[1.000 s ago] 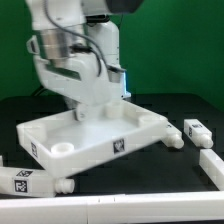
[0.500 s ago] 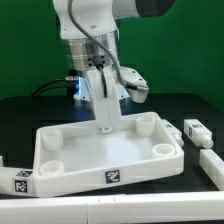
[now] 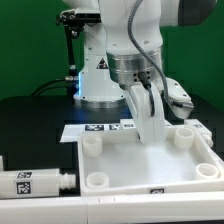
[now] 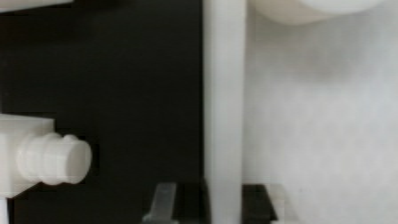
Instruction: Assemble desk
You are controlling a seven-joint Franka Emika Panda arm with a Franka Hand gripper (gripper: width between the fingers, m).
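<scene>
White plastic makes up everything of the kit here. The desk's tabletop [image 3: 140,165] is held just above the black counter [image 3: 30,130], its hollow side up, with four round sockets [image 3: 97,181] at its corners. The end effector [image 3: 156,133] comes down on the far part of the panel, toward the exterior view's right. Its fingers are pressed together on a thin raised rim [image 4: 226,100], which the wrist view shows running straight between the two dark fingertips.

The hold is narrow for so broad a part, which is the main risk as I judge it. If the arm moves or turns the tabletop, the panel could pivot about the pinch or slip out of it, and its corner would end up off target. A loose leg [image 3: 30,183] lies just beside the near corner on the exterior view's left, so a swing of the panel could knock it and send it rolling. In the wrist view a round peg [image 4: 57,160] sits near the pinched rim with a dark gap between them; I cannot tell whether it belongs to that same leg.

No brand or readable word shows. The marker board [image 3: 100,128], the leg and the tabletop's front edge carry only square black-and-white tags, too small to decode.
</scene>
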